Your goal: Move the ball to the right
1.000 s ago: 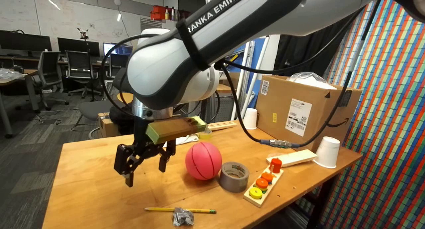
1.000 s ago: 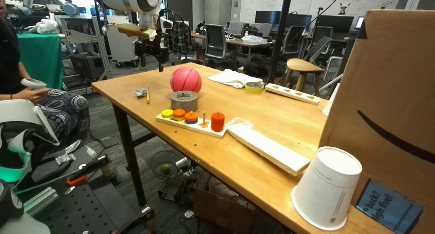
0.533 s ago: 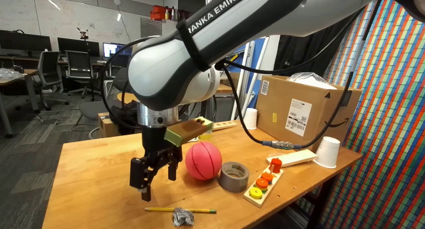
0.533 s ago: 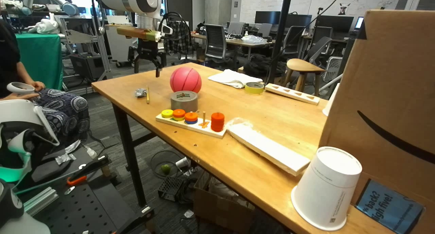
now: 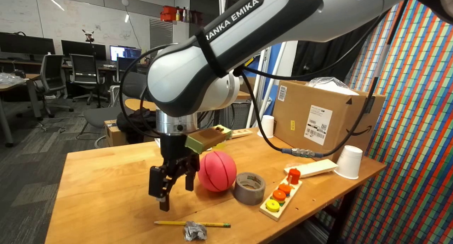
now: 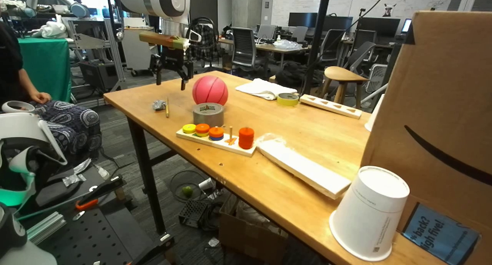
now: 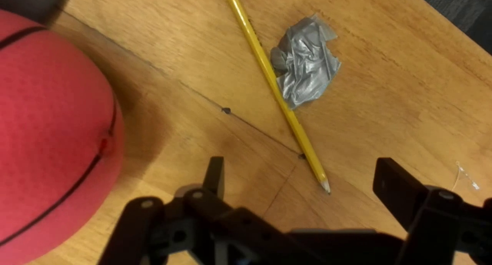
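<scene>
Above the bench, the claw is hanging left of the ball in both exterior views. Compared with a second ago, it is hanging lower and further right, nearer the ball; the ball is not shifting. Jaws are standing apart, gripping nothing: in the wrist view the tip of the pencil is showing between them, on the bench below, while the ball is lying outside them, to the left. In an exterior view a roll of tape is sitting just beside the ball, right and near; contact is not showing clearly. Judgement: the approach is progressing, the move itself is not yet starting. If a rightward push is coming, the roll of tape is probably partly blocking it.
</scene>
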Controlling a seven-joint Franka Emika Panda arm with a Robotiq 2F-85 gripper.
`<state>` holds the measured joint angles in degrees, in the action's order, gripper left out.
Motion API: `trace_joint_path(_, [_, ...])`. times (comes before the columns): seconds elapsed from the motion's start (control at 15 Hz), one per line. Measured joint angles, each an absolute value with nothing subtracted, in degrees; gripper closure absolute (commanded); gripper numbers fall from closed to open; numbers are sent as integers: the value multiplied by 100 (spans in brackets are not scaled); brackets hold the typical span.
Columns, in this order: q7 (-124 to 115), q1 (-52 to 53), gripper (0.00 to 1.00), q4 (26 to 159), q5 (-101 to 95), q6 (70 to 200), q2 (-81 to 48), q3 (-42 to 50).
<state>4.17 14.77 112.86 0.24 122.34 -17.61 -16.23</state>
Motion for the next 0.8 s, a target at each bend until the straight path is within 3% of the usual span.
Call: trace_joint_path(0.8, [443, 921, 0, 11484, -278, 12393, -1301, -887])
